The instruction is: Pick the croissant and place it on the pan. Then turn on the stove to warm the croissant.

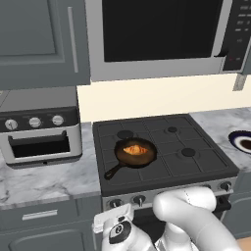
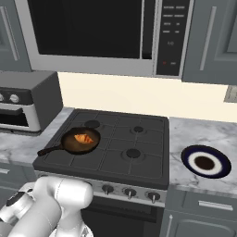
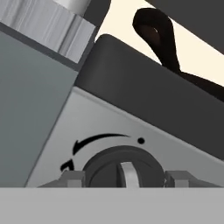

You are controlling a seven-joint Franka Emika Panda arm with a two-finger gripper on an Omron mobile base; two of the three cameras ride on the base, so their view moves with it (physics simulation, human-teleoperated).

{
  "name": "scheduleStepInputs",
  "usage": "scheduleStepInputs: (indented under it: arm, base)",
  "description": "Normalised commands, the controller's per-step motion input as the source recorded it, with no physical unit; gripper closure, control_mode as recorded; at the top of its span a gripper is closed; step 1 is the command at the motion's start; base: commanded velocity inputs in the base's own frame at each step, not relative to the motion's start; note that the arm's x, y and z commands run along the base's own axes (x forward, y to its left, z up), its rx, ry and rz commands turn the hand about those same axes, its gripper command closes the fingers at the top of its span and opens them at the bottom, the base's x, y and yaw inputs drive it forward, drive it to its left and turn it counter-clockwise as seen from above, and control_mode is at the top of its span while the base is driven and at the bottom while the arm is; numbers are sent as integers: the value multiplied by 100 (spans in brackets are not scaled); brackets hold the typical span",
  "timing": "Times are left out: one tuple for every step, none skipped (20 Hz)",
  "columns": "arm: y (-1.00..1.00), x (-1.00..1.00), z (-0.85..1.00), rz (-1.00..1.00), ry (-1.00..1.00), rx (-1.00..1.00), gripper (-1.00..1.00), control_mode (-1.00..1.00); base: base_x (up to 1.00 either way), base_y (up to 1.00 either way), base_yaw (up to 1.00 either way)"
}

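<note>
Gripping one stove (image 1: 166,147) knob (image 3: 120,168), the gripper (image 3: 124,178) is clenched on it; one croissant (image 1: 134,149) lies in one pan (image 1: 147,158), four burners counted

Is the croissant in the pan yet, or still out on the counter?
In. The croissant lies inside the pan, which sits on the stove's front left burner. The claw is shut on a stove knob.

I see the croissant (image 1: 134,149) in the pan (image 1: 147,158), on the stove's (image 1: 196,164) front-left burner. A toaster oven (image 1: 40,132) sits on the counter left of the stove, a plate (image 2: 205,162) to its right, a microwave (image 1: 162,34) above.
</note>
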Motion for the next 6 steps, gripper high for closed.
scheduleStepInputs:
  arm:
    - [0,11,0,8,3,-9,100,-100]
    - [0,11,0,7,5,-8,100,-100]
    - [0,14,0,7,5,-8,100,-100]
    - [0,14,0,7,6,-8,100,-100]
    - [0,14,0,6,7,-9,100,-100]
    - [0,17,0,6,9,-8,100,-100]
  base:
    - [0,0,0]
    - [0,0,0]
    - [0,0,0]
    - [0,0,0]
    - [0,0,0]
    - [0,0,0]
